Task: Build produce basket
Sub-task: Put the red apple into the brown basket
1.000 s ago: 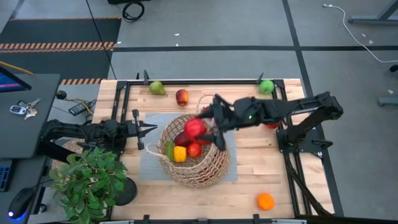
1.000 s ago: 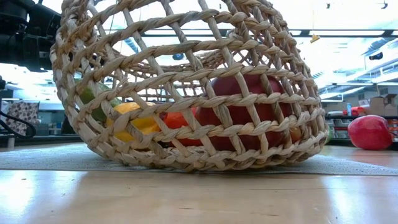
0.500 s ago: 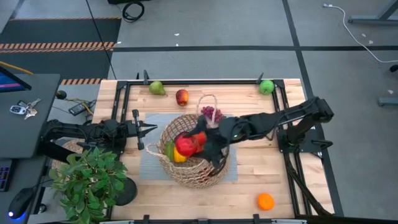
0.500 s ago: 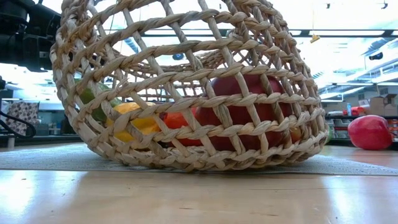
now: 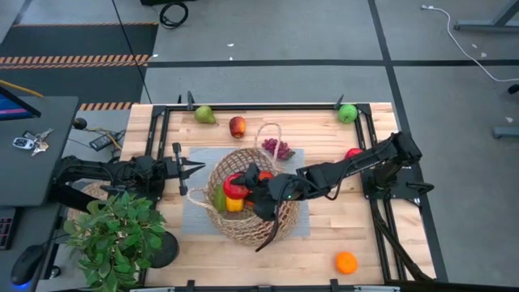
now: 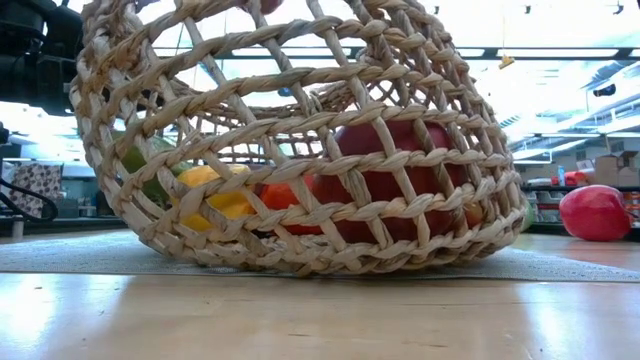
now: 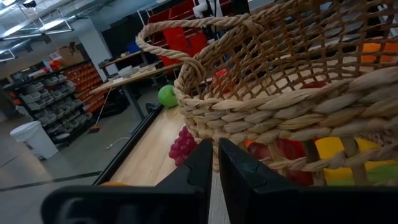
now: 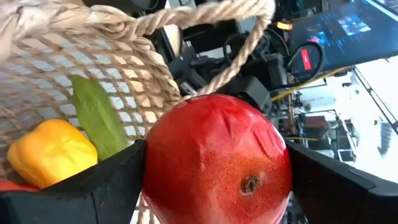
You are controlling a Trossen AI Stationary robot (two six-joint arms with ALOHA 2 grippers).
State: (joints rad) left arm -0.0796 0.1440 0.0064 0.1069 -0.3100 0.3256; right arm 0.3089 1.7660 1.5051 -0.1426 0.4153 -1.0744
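Observation:
The tan wicker basket (image 5: 251, 207) stands on a grey mat (image 5: 195, 212) at mid table. It holds a yellow pepper (image 5: 233, 203), a green piece (image 5: 220, 195) and red pieces. My right gripper (image 5: 240, 186) reaches in over the basket's left part and is shut on a red fruit (image 8: 214, 162). My left gripper (image 5: 193, 169) waits shut just left of the basket, touching nothing. Purple grapes (image 5: 276, 148) lie on the mat beyond the basket's far rim. My right gripper pinches the red fruit between its two fingers (image 8: 99, 186), one on each of its opposite sides (image 8: 152, 168). The fingers come from the table's right, slanting down into the basket. The fruit sits above the yellow pepper (image 8: 46, 152), near the basket's left wall (image 8: 93, 68).
A green pear (image 5: 204, 114), a red-yellow apple (image 5: 237, 126) and a green apple (image 5: 347, 113) lie along the far edge. An orange (image 5: 346, 262) lies near the front right. A red piece (image 5: 353, 152) lies by the right arm. A potted plant (image 5: 117, 235) stands front left.
My right gripper has carried the red fruit toward the table's left and down, from the basket's far right rim to over its left inside. In the low view the basket's upper wall has shifted a little to the left.

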